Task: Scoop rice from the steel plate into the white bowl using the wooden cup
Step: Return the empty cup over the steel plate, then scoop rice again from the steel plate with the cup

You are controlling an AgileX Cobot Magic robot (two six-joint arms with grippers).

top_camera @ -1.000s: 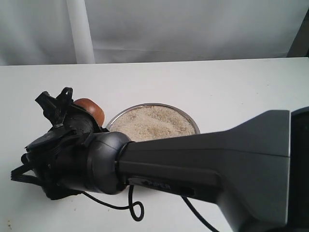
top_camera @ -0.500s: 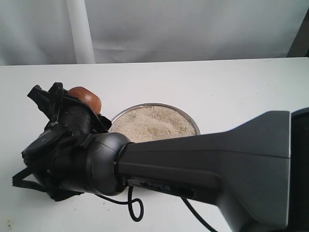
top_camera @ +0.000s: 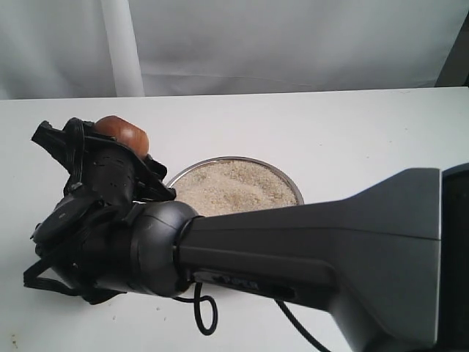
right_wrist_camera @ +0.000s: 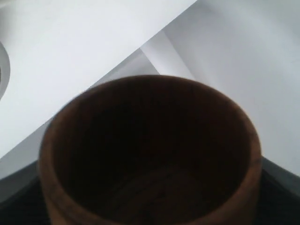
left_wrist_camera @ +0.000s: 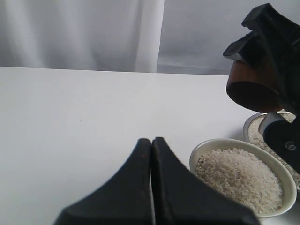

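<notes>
My right gripper (top_camera: 89, 143) reaches across to the left and is shut on the wooden cup (top_camera: 122, 130), holding it tilted in the air. In the left wrist view the cup (left_wrist_camera: 251, 86) hangs above and just behind the white bowl (left_wrist_camera: 220, 142), which holds a heap of rice (left_wrist_camera: 239, 176). Seen from the right wrist, the cup (right_wrist_camera: 150, 154) is dark inside with no grains showing. The steel plate (top_camera: 290, 183) lies behind the arm, full of rice (top_camera: 231, 187). My left gripper (left_wrist_camera: 151, 140) is shut and empty, well over the table beside the bowl. The arm hides the bowl in the exterior view.
A black cable (top_camera: 205, 319) hangs in a loop from the right arm over the white table near the front edge. A few loose grains (top_camera: 13, 341) lie at the front left. A white curtain hangs behind the table's far edge. The right arm's grey body (top_camera: 330, 249) covers the front right.
The right gripper has lifted the wooden cup up and to the left, away from the steel plate. The left gripper has not visibly changed.
</notes>
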